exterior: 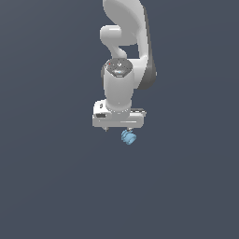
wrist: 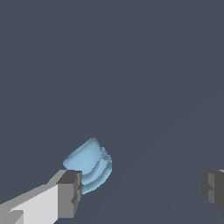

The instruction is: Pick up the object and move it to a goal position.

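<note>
The object [wrist: 89, 166] is a small light-blue, rounded item with ridged lobes. In the wrist view it lies close against one grey fingertip [wrist: 70, 192], partly behind it; whether they touch I cannot tell. The other fingertip [wrist: 213, 187] stands far off, with a wide bare gap between the two. My gripper [wrist: 142, 189] is open and holds nothing. In the exterior view the white gripper [exterior: 120, 130] points straight down, and the object [exterior: 128, 137] shows just under the hand, slightly toward the exterior view's right. The fingers are mostly hidden there.
A plain dark grey-blue surface [exterior: 56, 186] fills both views. The white arm [exterior: 123, 42] rises behind the gripper toward the upper edge of the exterior view. No goal marker shows.
</note>
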Controlling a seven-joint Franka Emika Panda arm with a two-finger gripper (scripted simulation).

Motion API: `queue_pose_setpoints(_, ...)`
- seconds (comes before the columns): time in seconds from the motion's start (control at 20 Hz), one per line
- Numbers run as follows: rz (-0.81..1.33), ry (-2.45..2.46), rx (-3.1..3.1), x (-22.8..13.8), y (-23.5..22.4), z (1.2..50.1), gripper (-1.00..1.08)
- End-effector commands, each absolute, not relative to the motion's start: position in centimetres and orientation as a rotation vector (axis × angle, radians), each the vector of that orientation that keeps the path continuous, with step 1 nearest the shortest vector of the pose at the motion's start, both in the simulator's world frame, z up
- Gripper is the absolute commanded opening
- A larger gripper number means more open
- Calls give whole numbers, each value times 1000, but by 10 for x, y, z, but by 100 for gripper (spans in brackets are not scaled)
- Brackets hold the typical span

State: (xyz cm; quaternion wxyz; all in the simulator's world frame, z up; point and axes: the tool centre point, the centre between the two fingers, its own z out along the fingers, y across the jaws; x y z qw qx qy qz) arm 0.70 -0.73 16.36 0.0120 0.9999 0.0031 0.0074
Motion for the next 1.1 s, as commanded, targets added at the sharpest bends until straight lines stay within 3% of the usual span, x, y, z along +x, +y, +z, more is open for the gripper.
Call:
queue_pose_setpoints(0.0,21,38,3117,6,-6,161,100)
queue_pose_setpoints(1.05,0,814,3025,-25,37,102,100)
